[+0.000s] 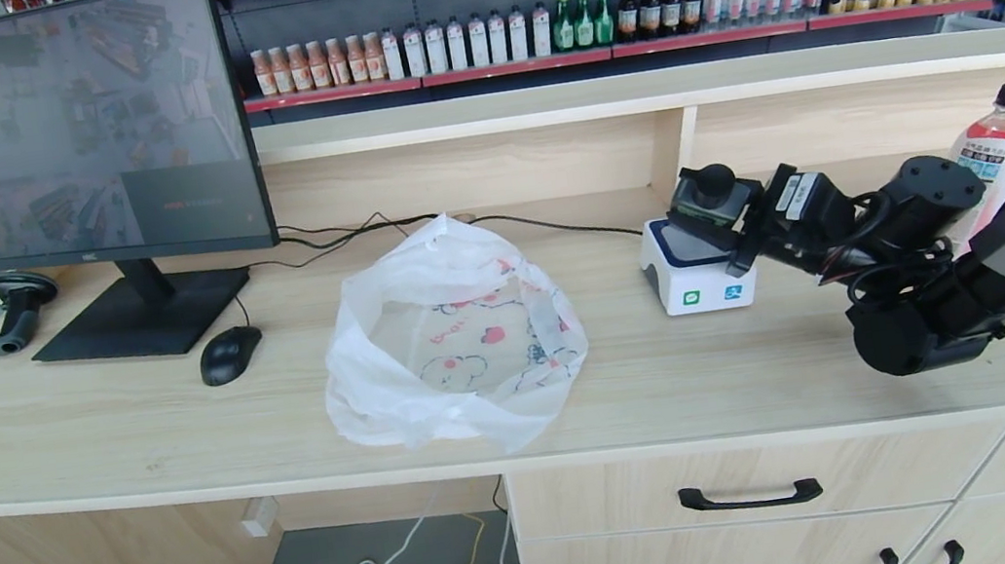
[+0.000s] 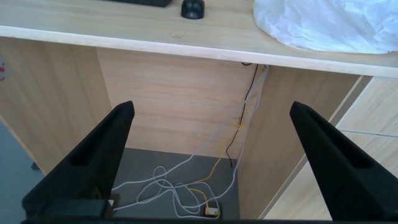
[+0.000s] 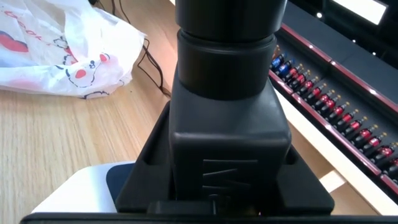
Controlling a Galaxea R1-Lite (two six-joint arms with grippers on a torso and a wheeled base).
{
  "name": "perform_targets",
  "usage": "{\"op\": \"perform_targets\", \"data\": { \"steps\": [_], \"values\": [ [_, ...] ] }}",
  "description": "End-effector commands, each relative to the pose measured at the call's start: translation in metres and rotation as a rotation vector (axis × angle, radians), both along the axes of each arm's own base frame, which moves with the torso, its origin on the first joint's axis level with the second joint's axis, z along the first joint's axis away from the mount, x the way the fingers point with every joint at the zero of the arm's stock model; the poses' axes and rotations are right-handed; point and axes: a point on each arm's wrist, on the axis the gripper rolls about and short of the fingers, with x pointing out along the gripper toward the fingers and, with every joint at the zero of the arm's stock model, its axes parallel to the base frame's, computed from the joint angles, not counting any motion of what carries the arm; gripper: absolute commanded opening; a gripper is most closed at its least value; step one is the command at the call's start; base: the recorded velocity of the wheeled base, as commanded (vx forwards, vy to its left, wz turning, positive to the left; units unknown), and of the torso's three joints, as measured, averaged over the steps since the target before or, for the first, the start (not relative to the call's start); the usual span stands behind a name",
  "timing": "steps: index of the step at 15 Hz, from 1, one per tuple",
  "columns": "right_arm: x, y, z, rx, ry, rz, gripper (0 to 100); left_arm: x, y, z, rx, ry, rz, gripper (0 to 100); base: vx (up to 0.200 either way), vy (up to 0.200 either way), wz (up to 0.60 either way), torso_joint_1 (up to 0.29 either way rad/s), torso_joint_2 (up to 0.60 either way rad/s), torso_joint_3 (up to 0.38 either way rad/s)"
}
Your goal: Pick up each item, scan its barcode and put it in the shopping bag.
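Light-wood table (image 1: 90, 428) carries all the task's things; its front edge lies nearest the head camera. At the rear left stands a large black flat monitor (image 1: 59, 138).

At table centre sits the white thin-film shopping bag (image 1: 453, 348) with a red-and-blue cartoon print, mouth open upward. Judgement: the film is soft and holds no shape, so the walls may fold inward. Items are best lowered through the mouth, not pushed against the film.

At the rear right, behind the right arm and well apart from the bag, stands an upright clear plastic bottle of pink drink (image 1: 995, 149) with a black cap. Judgement: it looks full, hence moderately heavy, and the smooth round wall is likely slippery. Take hold across the labelled mid-body, below the shoulder.

Right of the bag stands a small white scanner box (image 1: 694, 280) with a dark top window. Just above it is a black hard container (image 1: 708, 192) with a squared body and a round neck.

Right end effector (image 1: 743, 227) is closed on this container. Judgement: the container is rigid, and its flat sides give a secure hold. The barcode position cannot be told.

Left end effector (image 2: 211, 109) hangs below the table's front edge, fingers spread wide, holding nothing.
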Motion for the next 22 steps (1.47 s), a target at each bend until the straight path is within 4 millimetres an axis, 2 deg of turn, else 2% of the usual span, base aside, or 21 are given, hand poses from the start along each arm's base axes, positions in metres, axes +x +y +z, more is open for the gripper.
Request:
{"op": "perform_targets", "data": {
  "steps": [1,4,7,11,14,17,20,22],
  "values": [
    [-0.001,0.000,-0.001,0.000,0.003,0.000,0,0.000,0.000,0.000,-0.001,-0.001,0.000,100,0.000,0.000,0.00,0.000,0.00,0.000],
    [-0.002,0.002,0.002,0.007,0.007,0.005,0,0.000,0.000,0.000,-0.001,-0.001,0.000,100,0.000,0.000,0.00,0.000,0.00,0.000],
    [-0.007,0.003,0.012,0.027,0.010,0.016,0,0.000,0.000,0.000,-0.001,0.001,0.000,100,0.000,0.000,0.00,0.000,0.00,0.000],
    [-0.034,0.001,0.027,0.094,0.085,-0.017,0,0.000,0.000,0.000,-0.001,0.002,0.000,100,0.000,0.000,0.00,0.000,0.00,0.000],
    [-0.073,-0.005,0.038,0.228,0.202,-0.122,0,0.000,0.000,0.000,-0.001,0.002,0.000,100,0.000,0.000,0.00,0.000,0.00,0.000],
    [-0.114,-0.005,0.042,0.487,0.355,-0.285,0,0.000,0.000,0.000,-0.001,0.002,0.000,100,0.000,0.000,0.00,0.000,0.00,0.000],
    [-0.144,0.008,0.036,0.671,0.462,-0.385,0,0.000,0.000,0.000,-0.001,0.002,0.000,100,0.000,0.000,0.00,0.000,0.00,0.000],
    [-0.156,0.013,0.029,0.700,0.505,-0.416,0,0.000,0.000,0.000,-0.001,0.002,0.000,100,0.000,0.000,0.00,0.000,0.00,0.000]
  ]
}}
